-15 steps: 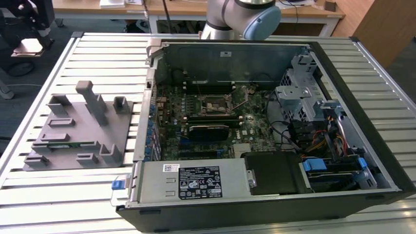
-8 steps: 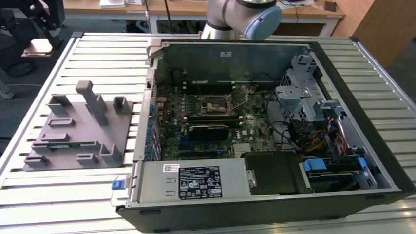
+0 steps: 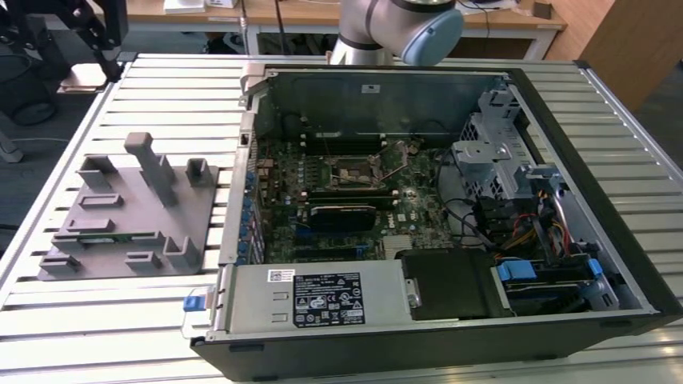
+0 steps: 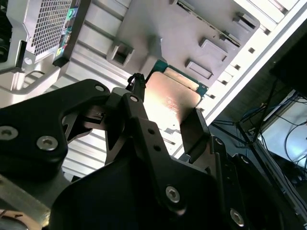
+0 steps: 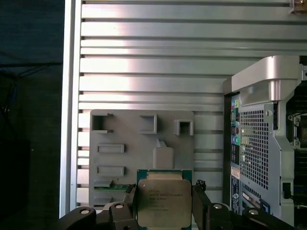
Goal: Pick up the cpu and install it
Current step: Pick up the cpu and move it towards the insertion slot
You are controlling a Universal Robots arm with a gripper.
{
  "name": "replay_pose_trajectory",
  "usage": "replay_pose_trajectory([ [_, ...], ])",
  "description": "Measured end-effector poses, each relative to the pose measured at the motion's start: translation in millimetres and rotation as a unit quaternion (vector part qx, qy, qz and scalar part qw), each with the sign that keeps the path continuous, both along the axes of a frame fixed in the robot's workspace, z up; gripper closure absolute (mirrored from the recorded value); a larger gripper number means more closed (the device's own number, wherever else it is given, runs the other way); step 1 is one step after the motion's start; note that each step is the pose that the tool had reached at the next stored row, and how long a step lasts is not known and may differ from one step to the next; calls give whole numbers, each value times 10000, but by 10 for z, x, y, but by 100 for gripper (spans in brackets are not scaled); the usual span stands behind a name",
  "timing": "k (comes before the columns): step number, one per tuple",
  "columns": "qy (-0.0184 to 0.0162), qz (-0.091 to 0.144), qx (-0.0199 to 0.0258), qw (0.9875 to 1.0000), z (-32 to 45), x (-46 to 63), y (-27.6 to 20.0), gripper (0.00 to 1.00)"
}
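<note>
Two dark fingers (image 5: pixel 199 201) of the pincer (image 5: pixel 164 211) clamp the cpu (image 5: pixel 163 201) by opposite edges, silvery face up, lifted clear of the grey tray (image 5: pixel 124 129) on the slatted tabletop (image 5: pixel 144 72) beside the open computer case (image 5: pixel 259 143).

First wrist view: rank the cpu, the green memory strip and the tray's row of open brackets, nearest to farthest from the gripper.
From the gripper:
1. cpu: clamped between the jaws.
2. green memory strip: on the grey tray, at its near end.
3. open brackets: at the tray's far end.
</note>
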State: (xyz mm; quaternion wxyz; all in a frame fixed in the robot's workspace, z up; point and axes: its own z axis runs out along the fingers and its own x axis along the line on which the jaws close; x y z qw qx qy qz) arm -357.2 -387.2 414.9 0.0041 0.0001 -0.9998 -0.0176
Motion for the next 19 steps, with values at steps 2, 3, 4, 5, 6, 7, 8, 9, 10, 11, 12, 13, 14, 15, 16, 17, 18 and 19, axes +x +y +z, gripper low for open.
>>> replay_pose_trajectory([
  [2, 0, 0, 0, 10000, 0, 42, 0, 46],
  [3, 0, 0, 0, 10000, 0, 62, 0, 46],
  [4, 1, 0, 0, 10000, 0, 81, 1, 46],
  [5, 0, 0, 0, 10000, -1, 101, 1, 46],
  [6, 0, 0, 0, 10000, -1, 120, 1, 46],
  [7, 0, 0, 0, 10000, -1, 140, 1, 46],
  [8, 0, 0, 0, 10000, -2, 159, 1, 46],
  [9, 1, 0, 0, 10000, -1, 178, 1, 46],
  [10, 0, 0, 0, 10000, -2, 196, 1, 46],
  [11, 0, 0, 0, 10000, -2, 215, 2, 46],
  [12, 0, 0, 0, 10000, -2, 236, 1, 46],
  [13, 0, 0, 0, 10000, -2, 256, 1, 46],
  [14, 0, 0, 0, 10000, -2, 276, 1, 46],
  [15, 0, 0, 0, 10000, -2, 299, 1, 46],
  [16, 0, 0, 0, 10000, -3, 321, 1, 46],
  [17, 1, 0, 0, 10000, -2, 343, 2, 46],
  [18, 0, 0, 0, 10000, -3, 363, 1, 46],
  [19, 0, 0, 0, 10000, -3, 382, 2, 46],
])
